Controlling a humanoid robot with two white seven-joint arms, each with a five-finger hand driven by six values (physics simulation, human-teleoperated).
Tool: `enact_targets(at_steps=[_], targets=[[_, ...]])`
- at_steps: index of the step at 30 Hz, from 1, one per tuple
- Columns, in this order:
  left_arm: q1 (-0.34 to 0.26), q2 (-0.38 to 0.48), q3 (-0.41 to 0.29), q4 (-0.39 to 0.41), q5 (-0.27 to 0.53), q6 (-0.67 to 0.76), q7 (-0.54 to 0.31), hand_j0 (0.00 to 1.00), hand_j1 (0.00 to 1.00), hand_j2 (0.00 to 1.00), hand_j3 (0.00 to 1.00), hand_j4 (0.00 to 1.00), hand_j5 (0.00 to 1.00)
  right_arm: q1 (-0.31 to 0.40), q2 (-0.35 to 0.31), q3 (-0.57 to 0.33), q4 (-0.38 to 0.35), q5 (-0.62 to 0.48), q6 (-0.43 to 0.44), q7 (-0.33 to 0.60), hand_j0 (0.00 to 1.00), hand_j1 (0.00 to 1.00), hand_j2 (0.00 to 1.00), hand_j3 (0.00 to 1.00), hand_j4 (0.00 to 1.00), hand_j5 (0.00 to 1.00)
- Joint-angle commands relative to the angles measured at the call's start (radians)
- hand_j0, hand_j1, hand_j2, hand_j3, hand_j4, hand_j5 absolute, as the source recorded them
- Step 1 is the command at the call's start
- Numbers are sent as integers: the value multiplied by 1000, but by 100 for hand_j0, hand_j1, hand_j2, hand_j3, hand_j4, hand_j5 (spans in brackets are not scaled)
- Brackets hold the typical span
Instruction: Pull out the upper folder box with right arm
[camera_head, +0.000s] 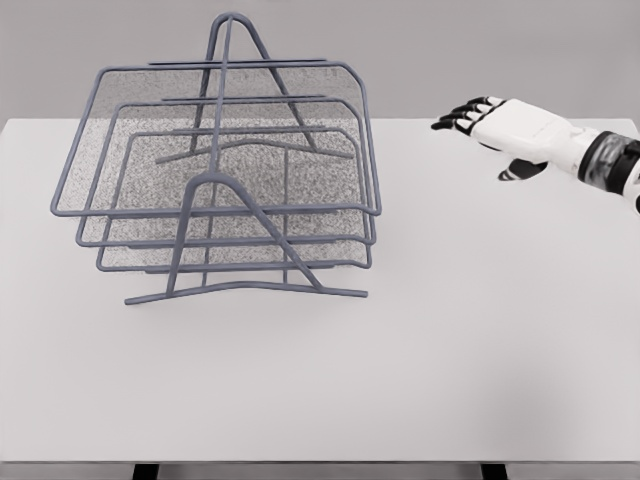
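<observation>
Fingers (462, 115) of right hand (515, 128) seemingly relaxed, apart from upper folder box (215, 140)

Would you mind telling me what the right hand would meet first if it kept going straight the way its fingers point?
Probably the rack: the right hand points left toward its top tray. Height and depth are unclear, so it might pass behind.

**Open table right of the rack**

The rack (225, 180) fills the table's (480, 350) left half. Its A-shaped end frames, one near and one far, block those two sides. Bare table lies between its right edge and the right hand (505, 128), which hovers far right with fingers spread, well apart from the rack. The near table is bare too.
</observation>
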Motion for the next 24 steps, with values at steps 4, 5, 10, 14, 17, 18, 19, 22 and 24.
enact_targets(at_steps=[4,5,10,14,17,18,19,22,24], targets=[[0,0,0,1,0,0,0,100,100,100,100,100,100,2,0,-48,-38,-2,3,-1,100,100,100,100,100,100],[0,0,0,1,0,0,0,100,100,100,100,100,100,2,1,-48,-35,-1,3,-1,100,100,100,100,100,100],[0,0,0,1,0,0,0,100,100,100,100,100,100,-104,57,130,-33,4,3,-1,100,100,100,100,100,100],[0,0,0,1,0,0,0,100,100,100,100,100,100,-104,90,130,-41,-16,3,-1,100,100,100,100,100,100],[0,0,0,1,0,0,0,100,100,100,100,100,100,-103,101,30,-47,-113,3,-1,100,100,100,100,100,100],[0,0,0,1,0,0,0,100,100,100,100,100,100,-103,113,38,-59,-113,3,-1,100,100,100,100,100,100],[0,0,0,1,0,0,0,100,100,100,100,100,100,-104,132,62,-62,-113,3,-1,100,100,100,100,100,100],[0,0,0,1,0,0,0,100,100,100,100,100,100,-106,161,122,-62,-113,3,-1,100,100,100,100,100,100],[0,0,0,1,0,0,0,100,100,100,100,100,100,-104,167,150,-59,-113,3,-1,100,100,100,100,100,100]])
